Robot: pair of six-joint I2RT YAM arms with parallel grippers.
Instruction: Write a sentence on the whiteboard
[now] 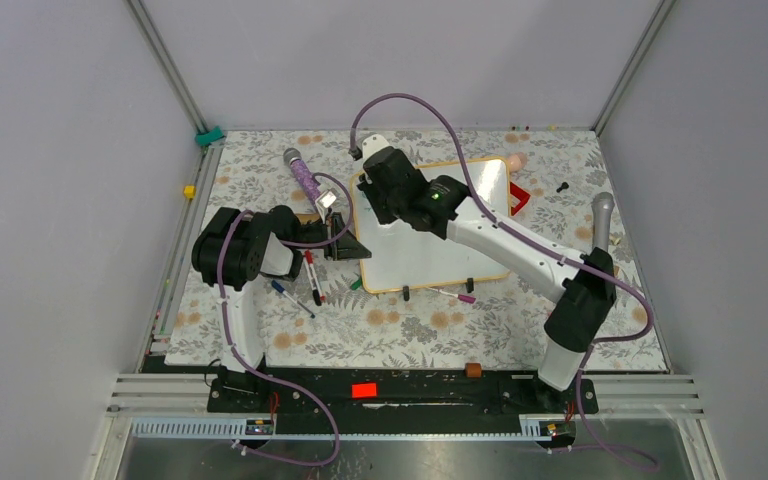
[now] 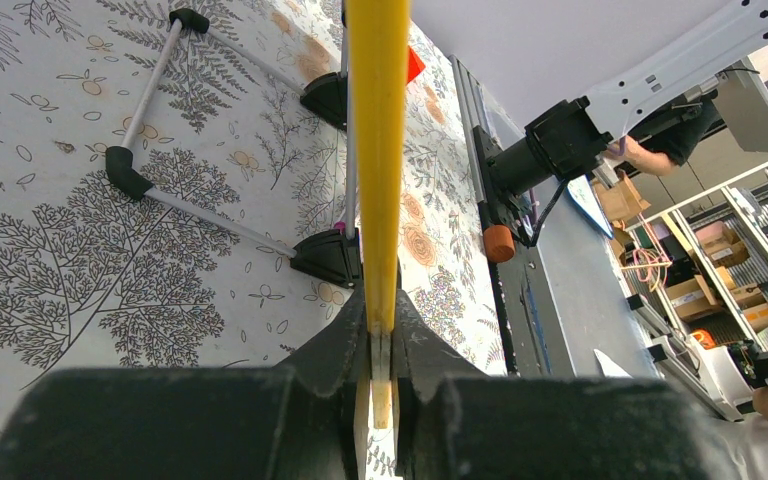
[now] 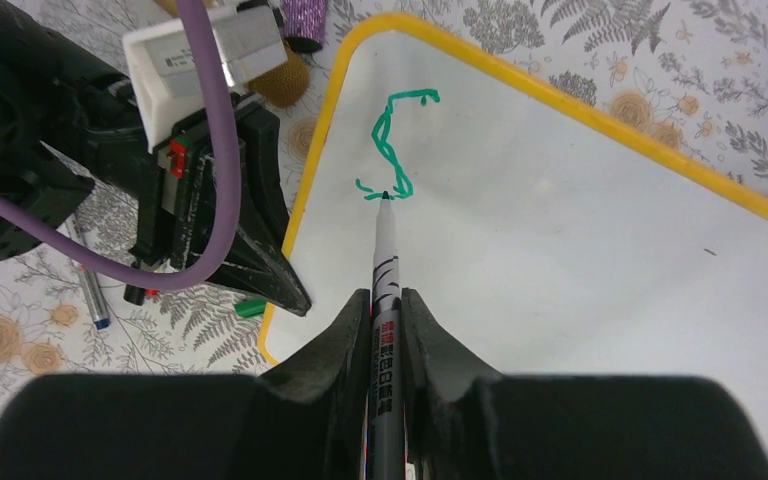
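Floral tablecloth (image 1: 430, 325) under glossy, yellow-framed whiteboard (image 1: 420, 262).

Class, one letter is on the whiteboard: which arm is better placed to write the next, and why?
Right. The right gripper is shut on the marker, tip on the whiteboard by the green letter. The left gripper clamps the board's frame, steadying it.

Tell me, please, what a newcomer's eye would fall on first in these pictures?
Most striking is the big white board in the middle of the flowered table, with one green squiggle near a corner. The right gripper is shut on a marker whose tip sits at the squiggle's lower end. The left gripper clamps the board's yellow edge.
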